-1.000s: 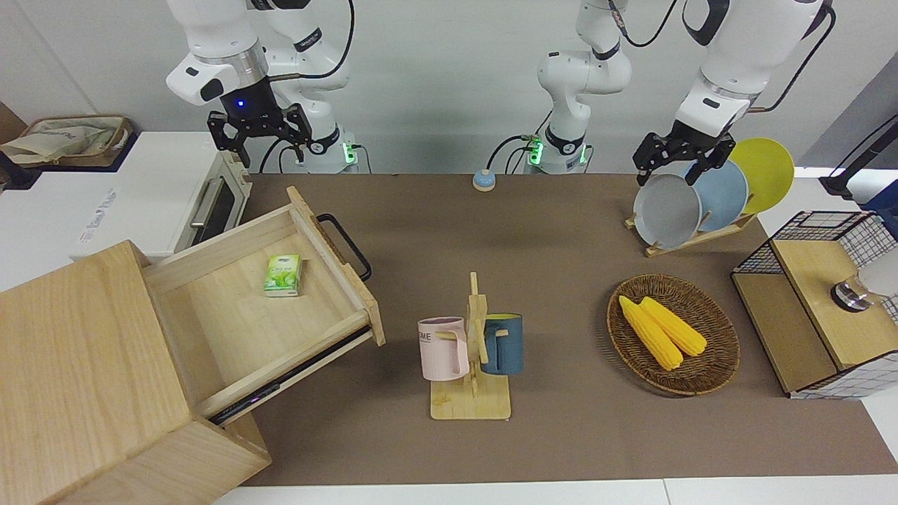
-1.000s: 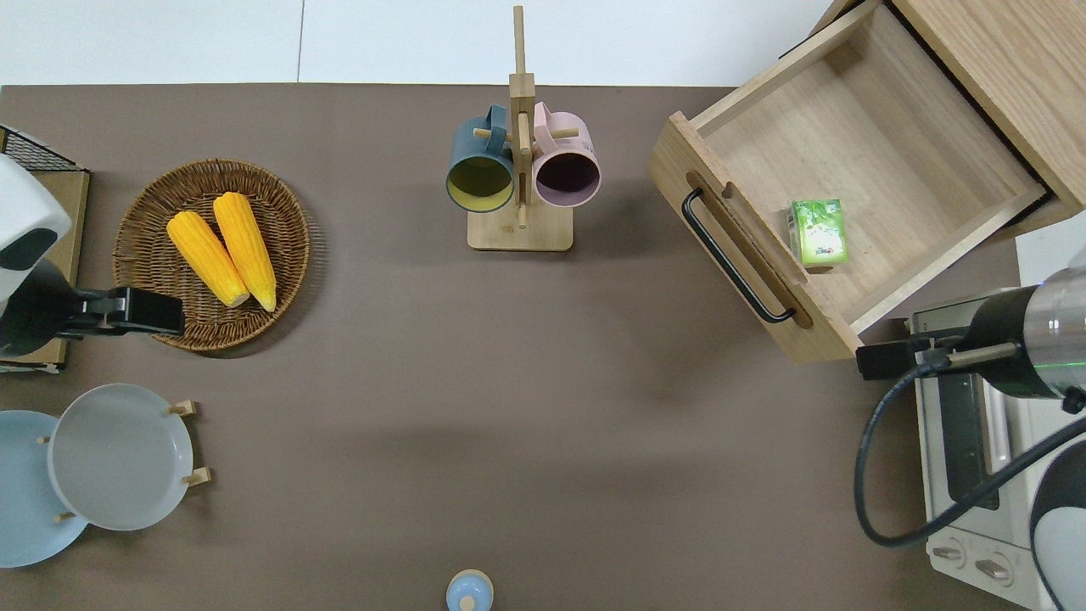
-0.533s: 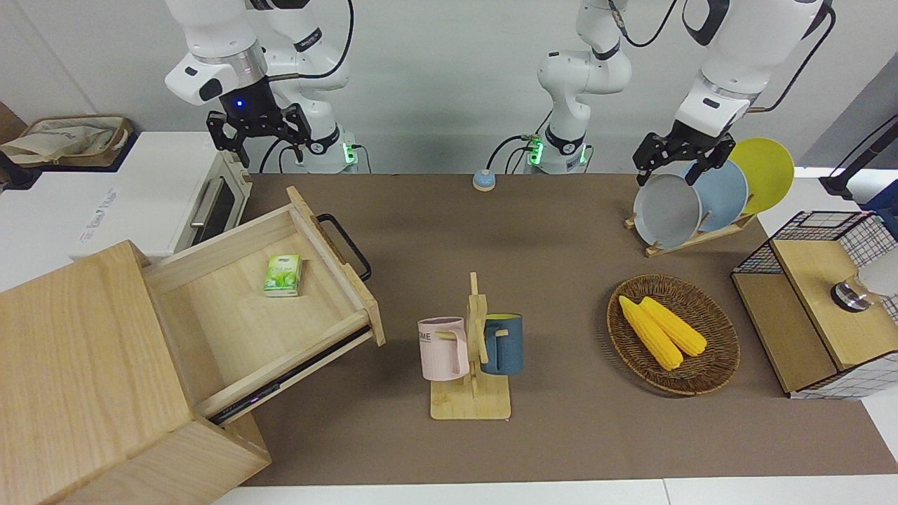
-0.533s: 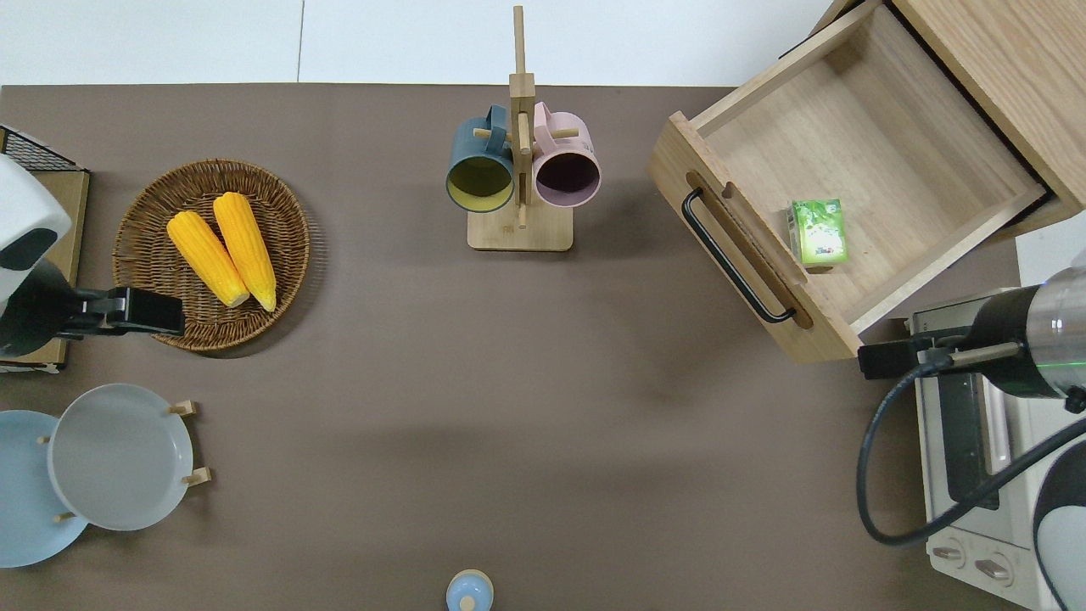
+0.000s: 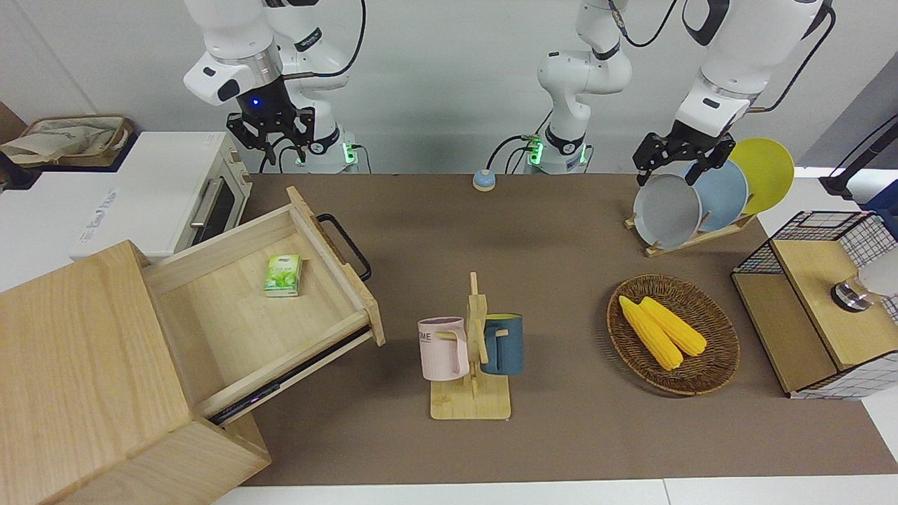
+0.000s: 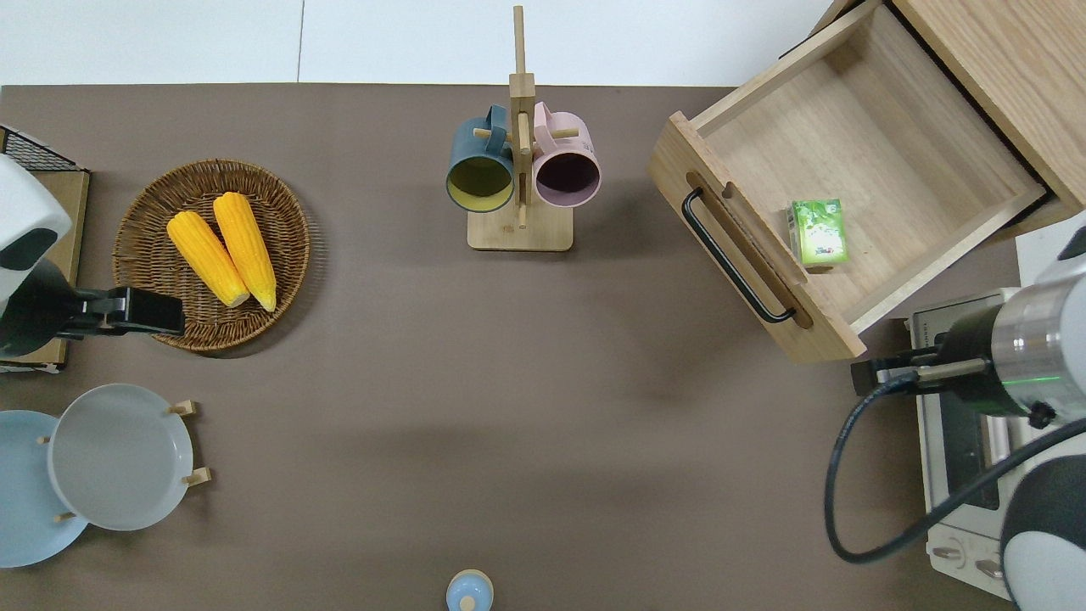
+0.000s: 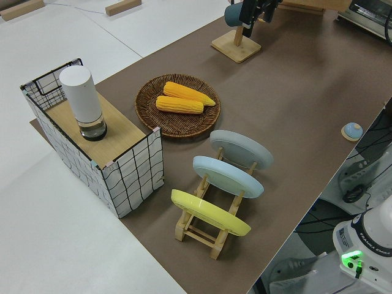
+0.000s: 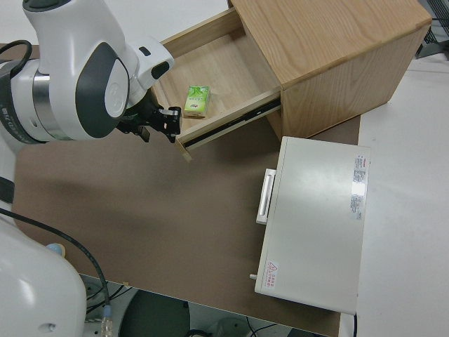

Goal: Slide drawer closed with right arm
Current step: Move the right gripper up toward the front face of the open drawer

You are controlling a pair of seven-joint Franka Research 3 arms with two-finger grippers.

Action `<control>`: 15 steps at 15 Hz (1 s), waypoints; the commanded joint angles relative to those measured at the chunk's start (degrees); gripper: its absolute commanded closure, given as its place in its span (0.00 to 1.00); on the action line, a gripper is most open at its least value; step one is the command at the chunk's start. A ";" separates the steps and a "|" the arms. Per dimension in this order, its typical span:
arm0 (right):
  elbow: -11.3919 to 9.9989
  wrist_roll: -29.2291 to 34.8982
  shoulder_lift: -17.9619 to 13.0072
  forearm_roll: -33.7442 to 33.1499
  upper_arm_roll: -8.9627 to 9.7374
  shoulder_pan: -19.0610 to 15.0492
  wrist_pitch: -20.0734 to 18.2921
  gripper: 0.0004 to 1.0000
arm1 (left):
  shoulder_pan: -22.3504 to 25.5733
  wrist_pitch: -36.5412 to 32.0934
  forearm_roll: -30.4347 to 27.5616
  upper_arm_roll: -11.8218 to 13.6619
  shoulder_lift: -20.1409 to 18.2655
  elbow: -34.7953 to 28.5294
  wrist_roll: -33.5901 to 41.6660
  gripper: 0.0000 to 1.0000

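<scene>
The drawer (image 5: 231, 308) stands pulled far out of the pale wooden cabinet (image 5: 77, 365), its black bar handle (image 5: 345, 245) facing the table's middle. A small green packet (image 5: 283, 275) lies in it. My right gripper (image 6: 874, 373) is open and empty, up in the air over the table by the toaster oven's (image 6: 959, 458) door, just off the drawer's (image 6: 891, 144) front corner nearest the robots, clear of the handle (image 6: 731, 255). It also shows in the front view (image 5: 270, 137) and the right side view (image 8: 158, 126). My left arm is parked, its gripper (image 5: 677, 158) open.
A wooden mug rack (image 5: 471, 351) with a pink and a blue mug stands mid-table. A wicker basket (image 5: 672, 333) with two corn cobs, a plate rack (image 5: 694, 203) and a wire mesh box (image 5: 821, 301) are toward the left arm's end. A blue button (image 5: 483, 181) lies near the robots.
My right gripper has shifted a little toward the table's middle and its wrist has turned. The drawer, the packet and the left arm have not moved.
</scene>
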 commanded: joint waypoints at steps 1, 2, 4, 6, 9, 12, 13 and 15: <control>0.08 8.13 -0.84 0.75 0.43 1.99 -0.95 0.97 | -0.13 -0.82 0.73 0.16 -0.48 0.12 0.08 0.00; 0.08 10.34 -1.19 0.93 1.13 2.69 -0.95 1.00 | -0.13 -0.82 0.73 0.16 -0.48 0.12 0.08 0.00; 0.08 18.58 -1.89 1.63 3.14 3.66 -0.95 1.00 | -0.13 -0.73 0.73 0.16 -0.48 0.12 0.08 0.00; -0.01 24.13 -2.07 3.37 3.42 4.89 -0.86 1.00 | -0.13 -0.82 0.73 0.16 -0.48 0.12 0.08 0.00; -0.53 34.84 -1.90 4.80 3.68 7.96 0.19 1.00 | -0.13 -0.73 0.73 0.16 -0.48 0.12 0.08 0.00; -3.42 45.82 -1.28 5.32 3.68 11.38 6.14 1.00 | -0.13 -0.74 0.73 0.16 -0.48 0.12 0.08 0.00; -5.44 49.35 -1.02 5.06 3.77 12.53 9.48 1.00 | -0.13 -0.73 0.73 0.16 -0.48 0.12 0.08 0.00; -8.17 56.37 -0.06 4.27 5.00 13.42 14.41 1.00 | -0.13 -0.82 0.73 0.16 -0.48 0.12 0.08 0.00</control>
